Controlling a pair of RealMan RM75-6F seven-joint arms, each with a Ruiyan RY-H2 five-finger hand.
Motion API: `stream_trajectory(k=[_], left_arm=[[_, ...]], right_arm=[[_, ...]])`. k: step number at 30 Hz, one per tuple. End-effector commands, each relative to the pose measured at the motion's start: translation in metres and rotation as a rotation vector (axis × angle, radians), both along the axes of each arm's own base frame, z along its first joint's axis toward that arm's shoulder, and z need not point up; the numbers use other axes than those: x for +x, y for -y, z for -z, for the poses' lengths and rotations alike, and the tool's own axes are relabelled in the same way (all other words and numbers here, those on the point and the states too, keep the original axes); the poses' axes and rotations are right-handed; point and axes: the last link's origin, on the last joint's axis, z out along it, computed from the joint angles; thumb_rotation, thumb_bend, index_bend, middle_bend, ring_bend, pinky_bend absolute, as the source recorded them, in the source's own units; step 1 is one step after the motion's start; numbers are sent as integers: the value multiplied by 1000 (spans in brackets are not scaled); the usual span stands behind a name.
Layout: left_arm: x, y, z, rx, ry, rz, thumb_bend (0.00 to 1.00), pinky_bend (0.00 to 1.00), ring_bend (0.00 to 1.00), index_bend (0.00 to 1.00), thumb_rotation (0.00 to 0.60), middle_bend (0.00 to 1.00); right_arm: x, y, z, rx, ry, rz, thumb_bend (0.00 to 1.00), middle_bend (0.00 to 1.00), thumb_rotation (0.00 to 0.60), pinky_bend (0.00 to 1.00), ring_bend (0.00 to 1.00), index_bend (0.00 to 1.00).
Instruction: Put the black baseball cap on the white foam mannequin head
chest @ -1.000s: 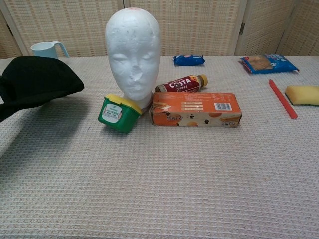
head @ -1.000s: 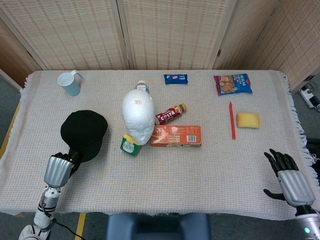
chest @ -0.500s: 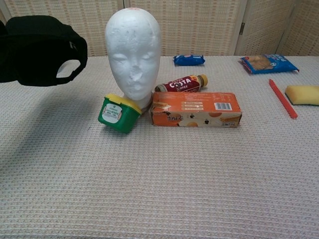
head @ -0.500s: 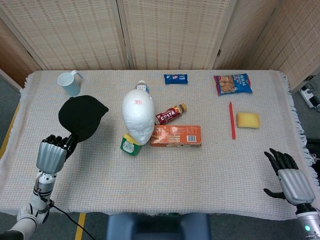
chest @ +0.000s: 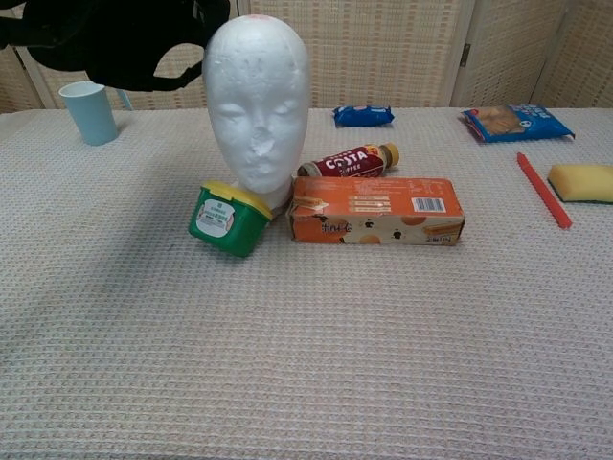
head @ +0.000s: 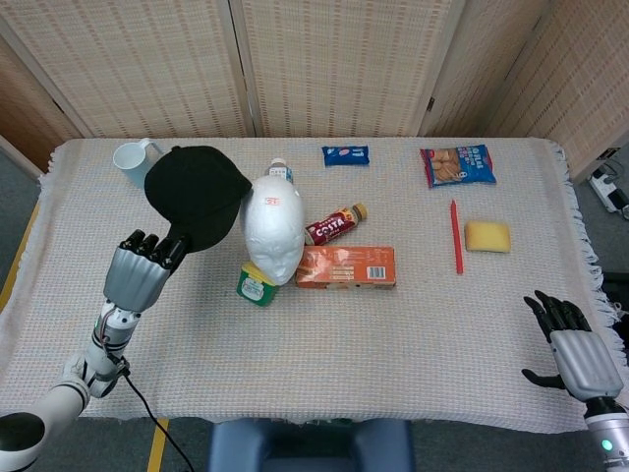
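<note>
1. The table, the largest thing here, wears a pale waffle-weave cloth with fringed ends.
2. The white foam mannequin head stands bare near the middle: smooth, egg-shaped, matte, with shallow moulded features.
3. The black baseball cap is soft, rounded fabric, with an arched back opening visible in the chest view. It hangs lifted off the table, just beside the head's crown on its left. Judged so, the lift is done; seating it over the crown is left.
4. The left hand grasps the cap's lower edge, fingers curled round it.
5. The right hand rests apart at the table's edge, fingers spread, holding nothing.
</note>
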Motion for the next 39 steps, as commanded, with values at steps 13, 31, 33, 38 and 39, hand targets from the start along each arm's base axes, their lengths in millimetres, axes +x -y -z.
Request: stream_trajectory(k=[13, 31, 33, 38, 39], left_arm=[[83, 7, 39, -49, -50, 155, 497, 1000, 1000, 755, 600, 1000], [48, 25, 91, -181, -101, 68, 486, 1000, 1000, 743, 600, 1000], [44, 26, 92, -179, -108, 66, 468, 1000, 1000, 704, 600, 1000], [33, 28, 94, -197, -114, 35, 310, 1000, 1000, 362, 600, 1000], [31, 29, 93, -200, -106, 27, 271, 1000, 1000, 277, 600, 1000]], right_arm=[[-3, 3, -12, -23, 24, 20, 53, 0, 600, 0, 0, 0], [-1, 0, -21, -44, 44, 3, 52, 0, 600, 0, 0, 0], [-1, 0, -21, -48, 44, 4, 53, 0, 600, 0, 0, 0], [-2, 1, -20, -45, 42, 8, 53, 0, 600, 0, 0, 0], [-2, 1, -20, -44, 42, 6, 53, 0, 600, 0, 0, 0]])
